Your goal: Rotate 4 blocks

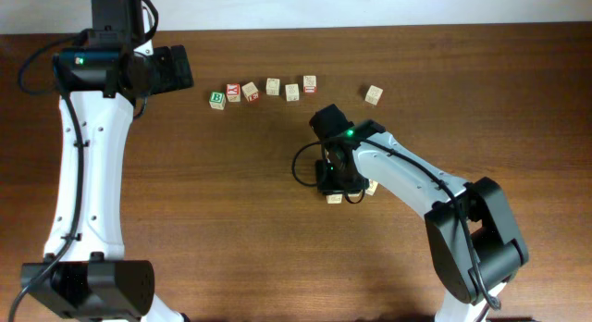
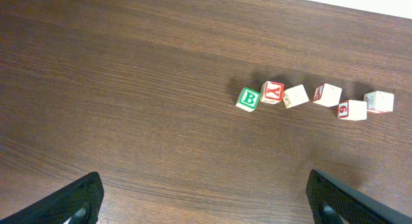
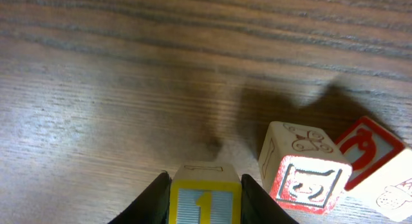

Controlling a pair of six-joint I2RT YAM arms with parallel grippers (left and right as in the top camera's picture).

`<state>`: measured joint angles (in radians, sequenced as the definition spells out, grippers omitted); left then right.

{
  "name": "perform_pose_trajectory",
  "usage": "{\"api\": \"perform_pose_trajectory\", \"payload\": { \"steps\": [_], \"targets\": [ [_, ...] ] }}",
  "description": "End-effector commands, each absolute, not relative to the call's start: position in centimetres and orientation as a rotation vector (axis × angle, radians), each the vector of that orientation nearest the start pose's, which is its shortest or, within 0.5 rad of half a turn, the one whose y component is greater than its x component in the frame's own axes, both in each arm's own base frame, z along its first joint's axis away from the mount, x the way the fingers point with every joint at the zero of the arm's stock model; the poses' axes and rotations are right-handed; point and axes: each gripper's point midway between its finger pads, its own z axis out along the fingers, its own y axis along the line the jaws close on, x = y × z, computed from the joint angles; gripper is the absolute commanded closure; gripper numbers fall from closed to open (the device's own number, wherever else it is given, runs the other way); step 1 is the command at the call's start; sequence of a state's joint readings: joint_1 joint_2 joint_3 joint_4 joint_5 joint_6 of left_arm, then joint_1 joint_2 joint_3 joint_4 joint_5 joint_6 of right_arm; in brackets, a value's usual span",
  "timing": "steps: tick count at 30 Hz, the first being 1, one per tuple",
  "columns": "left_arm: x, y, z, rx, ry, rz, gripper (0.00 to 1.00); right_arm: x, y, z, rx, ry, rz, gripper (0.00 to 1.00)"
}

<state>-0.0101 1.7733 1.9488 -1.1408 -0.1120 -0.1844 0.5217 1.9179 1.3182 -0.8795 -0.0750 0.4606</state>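
**Right arm down on the yellow-faced block, one turn in hand**

I take the green "B" cube as my marker. It heads a short line of cubes running off to its right: the red "Y" cube close beside it, four paler ones beyond, and a lone cube farther right again.

The work is elsewhere. Well to the right of the "B" cube and nearer the robot, the right gripper is down at the table with the yellow-faced block between its fingers. They lie close against both sides of it, but I cannot tell whether they pinch it or only flank it. Just beside it, farther from the "B" cube, sits a red-faced block. Another cube, with a red-marked face and a pale one, crowds in behind.

This looks to me like the turning of the yellow-faced block. How many of the four are done, I cannot judge. The next move wants a clean rise straight up, so the neighbours are not nudged, then a shift to the red-faced block.

The left gripper hangs to the left of the "B" cube, fingers spread wide, holding nothing.

There is no box, tray or bowl in sight; every cube sits on bare wood.
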Motion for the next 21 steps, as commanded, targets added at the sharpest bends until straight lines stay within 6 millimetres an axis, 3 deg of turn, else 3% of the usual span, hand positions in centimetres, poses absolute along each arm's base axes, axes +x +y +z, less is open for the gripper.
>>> {"api": "perform_pose_trajectory", "payload": {
  "steps": [1,3,8,10,11,12,15,18,21],
  "targets": [
    [44.4,1.4,27.9,-0.277,2.496,0.052,0.01,31.5,19.3,3.1,-0.088,3.068,0.141,0.64],
    [44.4,1.4,27.9,-0.277,2.496,0.052,0.01,31.5,19.3,3.1,-0.088,3.067,0.136,0.56],
    [44.4,1.4,27.9,-0.278,2.496,0.052,0.01,31.8,19.4,3.6,-0.089,3.061,0.142,0.55],
    [44.4,1.4,27.9,-0.277,2.496,0.052,0.01,33.0,20.1,6.4,-0.090,3.035,0.160,0.56],
    [44.4,1.4,27.9,-0.277,2.496,0.052,0.01,33.8,20.5,8.8,-0.094,3.012,0.168,0.56],
    [44.4,1.4,27.9,-0.277,2.496,0.052,0.01,34.4,20.4,9.7,-0.089,2.991,0.150,0.56],
    [44.4,1.4,27.9,-0.277,2.496,0.052,0.01,35.3,19.9,9.3,-0.071,2.961,0.089,0.77],
    [44.4,1.4,27.9,-0.277,2.496,0.052,0.01,33.2,22.0,8.1,-0.119,3.053,0.246,0.96],
    [44.4,1.4,27.9,-0.277,2.496,0.052,0.01,29.9,23.1,6.5,-0.191,3.143,0.252,0.95]
  ]
}}
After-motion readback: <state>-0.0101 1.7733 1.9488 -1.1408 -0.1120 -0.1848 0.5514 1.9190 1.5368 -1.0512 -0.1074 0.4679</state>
